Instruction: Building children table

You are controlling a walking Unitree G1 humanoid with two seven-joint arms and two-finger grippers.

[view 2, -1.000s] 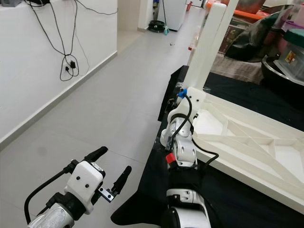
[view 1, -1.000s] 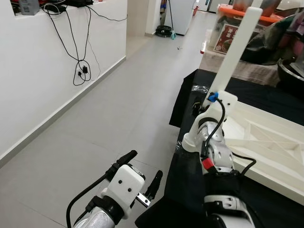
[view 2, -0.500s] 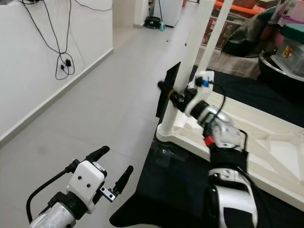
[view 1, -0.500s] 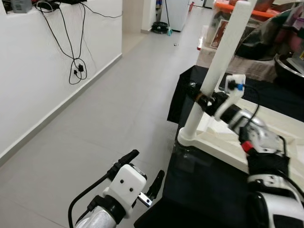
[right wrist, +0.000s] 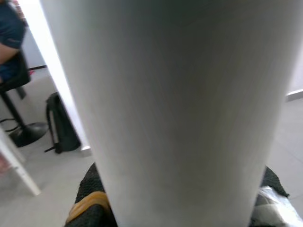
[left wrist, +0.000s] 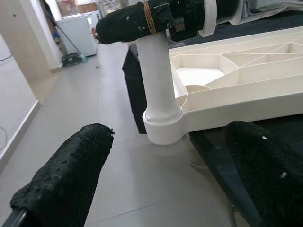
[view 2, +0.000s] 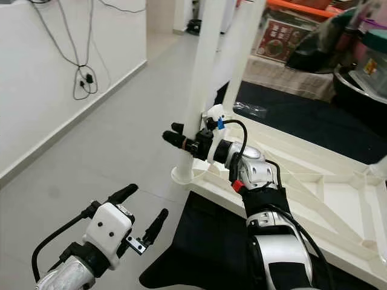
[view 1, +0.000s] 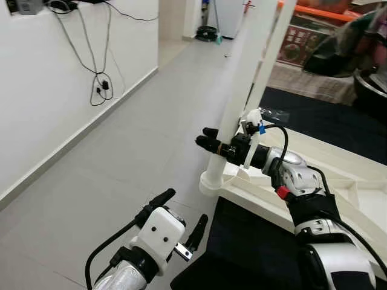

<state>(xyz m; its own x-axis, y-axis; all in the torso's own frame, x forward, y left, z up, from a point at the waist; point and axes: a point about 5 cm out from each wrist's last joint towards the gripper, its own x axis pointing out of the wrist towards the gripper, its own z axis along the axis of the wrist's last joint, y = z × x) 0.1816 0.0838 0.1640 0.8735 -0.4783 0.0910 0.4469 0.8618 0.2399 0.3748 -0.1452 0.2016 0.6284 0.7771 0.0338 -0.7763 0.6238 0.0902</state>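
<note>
A white table leg (view 1: 233,115) is being gripped by the right gripper (view 1: 216,145) in the upside-down tabletop (view 2: 302,193), more legs probably being needed, while the left gripper (view 1: 181,226) is being held open.

Both head cameras look forward and down from above the arms, sharing the white table leg (view 1: 233,115), the upturned tabletop (view 2: 338,199) and the grey floor (view 1: 139,139). The left wrist camera faces that leg's base from low and near, while the right wrist camera sits pressed close against the leg.
</note>
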